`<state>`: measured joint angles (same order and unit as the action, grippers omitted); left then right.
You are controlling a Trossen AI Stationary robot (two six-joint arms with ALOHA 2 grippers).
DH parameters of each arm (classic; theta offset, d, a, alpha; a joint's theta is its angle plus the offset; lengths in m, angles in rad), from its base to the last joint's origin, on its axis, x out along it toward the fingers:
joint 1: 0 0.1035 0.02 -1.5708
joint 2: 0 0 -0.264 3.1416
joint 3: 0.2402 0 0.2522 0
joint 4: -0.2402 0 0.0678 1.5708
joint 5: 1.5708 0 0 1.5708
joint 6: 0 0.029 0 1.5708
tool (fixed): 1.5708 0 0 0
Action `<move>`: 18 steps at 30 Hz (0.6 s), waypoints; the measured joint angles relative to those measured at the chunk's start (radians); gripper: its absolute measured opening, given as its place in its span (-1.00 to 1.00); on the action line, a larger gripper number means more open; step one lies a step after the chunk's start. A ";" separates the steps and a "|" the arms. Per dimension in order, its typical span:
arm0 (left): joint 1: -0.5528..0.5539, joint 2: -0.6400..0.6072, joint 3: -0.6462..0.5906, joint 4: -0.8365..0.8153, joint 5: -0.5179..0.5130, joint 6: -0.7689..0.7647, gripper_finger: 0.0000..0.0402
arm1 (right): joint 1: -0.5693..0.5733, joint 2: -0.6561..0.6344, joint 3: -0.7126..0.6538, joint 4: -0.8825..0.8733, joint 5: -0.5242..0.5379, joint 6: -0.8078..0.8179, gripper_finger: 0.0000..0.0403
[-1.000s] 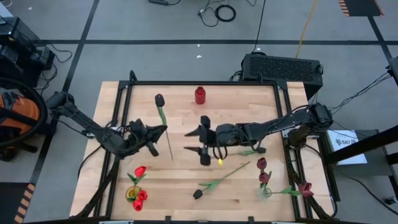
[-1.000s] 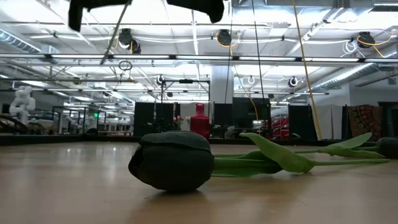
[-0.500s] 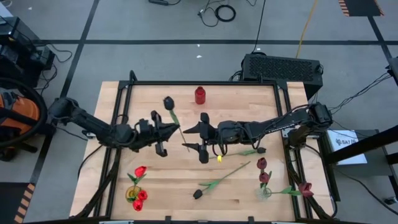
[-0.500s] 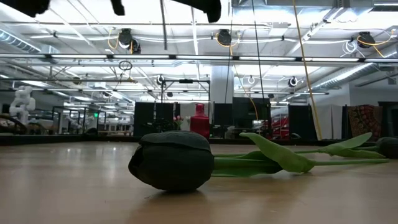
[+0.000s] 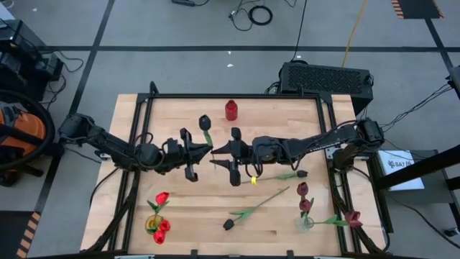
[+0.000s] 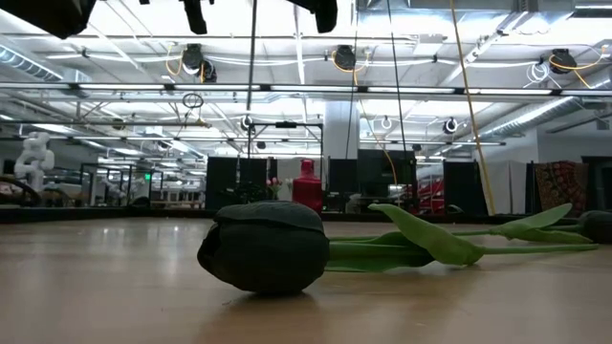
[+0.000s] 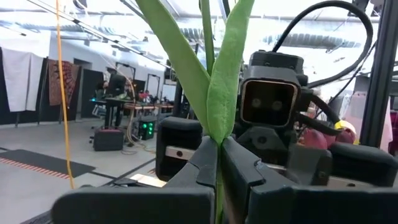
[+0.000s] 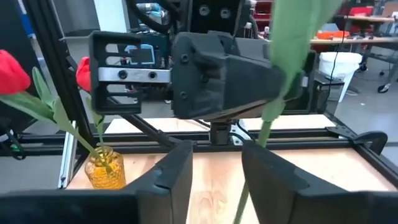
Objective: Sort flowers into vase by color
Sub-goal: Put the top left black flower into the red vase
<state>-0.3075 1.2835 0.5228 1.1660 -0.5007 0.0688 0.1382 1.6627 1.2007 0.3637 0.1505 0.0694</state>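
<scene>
High view: left end effector (image 5: 208, 150) grips black tulip (image 5: 205, 122) beside the parted right end effector (image 5: 221, 157).

floor: grey concrete (image 5: 180, 29) | ceiling: strip lights (image 6: 459, 72)

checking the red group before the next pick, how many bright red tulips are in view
3. One bright red artificial tulip stands tall in the small amber glass vase at the table's front left; two more red heads sit well above its rim. Others may be hidden.
</scene>
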 joint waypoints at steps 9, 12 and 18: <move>-0.023 -0.019 0.000 0.002 0.002 0.059 -0.95 | 0.012 -0.027 0.000 -0.099 -0.043 0.023 -0.24; -0.042 -0.041 0.000 0.002 0.004 0.076 -0.95 | 0.025 -0.053 0.000 -0.124 -0.044 0.017 -0.10; -0.068 -0.061 0.000 0.003 0.004 0.075 -0.95 | 0.040 -0.079 0.000 -0.127 -0.038 -0.002 0.08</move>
<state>-0.3754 1.2224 0.5228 1.1687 -0.4969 0.1434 0.1781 1.5837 1.2007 0.2363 0.1123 0.0674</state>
